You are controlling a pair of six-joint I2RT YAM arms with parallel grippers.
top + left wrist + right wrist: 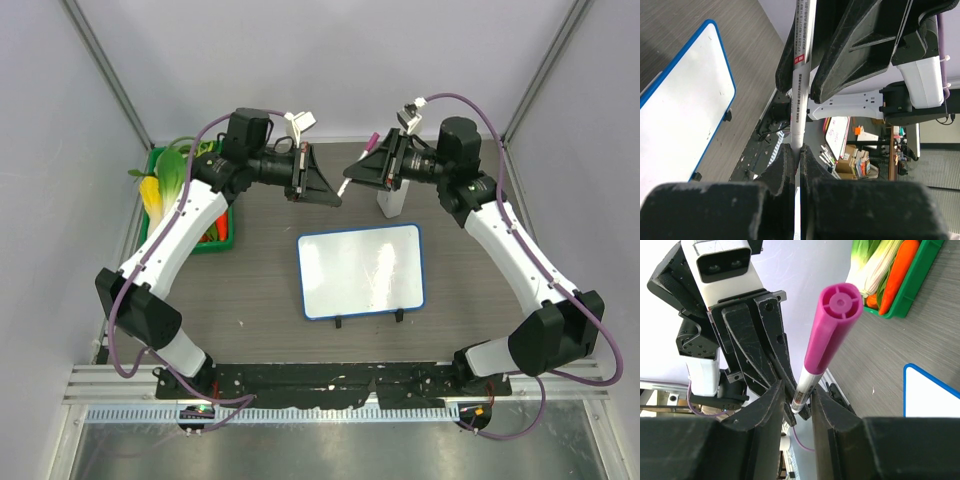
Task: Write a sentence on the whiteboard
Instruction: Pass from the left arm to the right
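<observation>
The whiteboard (pixel 330 285) lies flat mid-table, blue-rimmed, with two black feet toward me. It also shows in the left wrist view (pixel 680 100) and the right wrist view (pixel 935 395). No sentence shows on it, only faint smudges. A marker (pixel 358 165) with a white body and magenta cap hangs in the air behind the board between both grippers. My left gripper (pixel 337 200) (pixel 800 150) is shut on the marker's white body (pixel 802 60). My right gripper (pixel 350 178) (pixel 797 390) is open, its fingers on either side of the capped marker (pixel 832 330), with a gap on one side.
A white block (pixel 392 203) stands just behind the board's far right corner, under my right gripper. A green tray (pixel 222 238) (pixel 920 275) with a carrot and leafy vegetables sits at the far left. Grey walls and frame posts close in the back and sides.
</observation>
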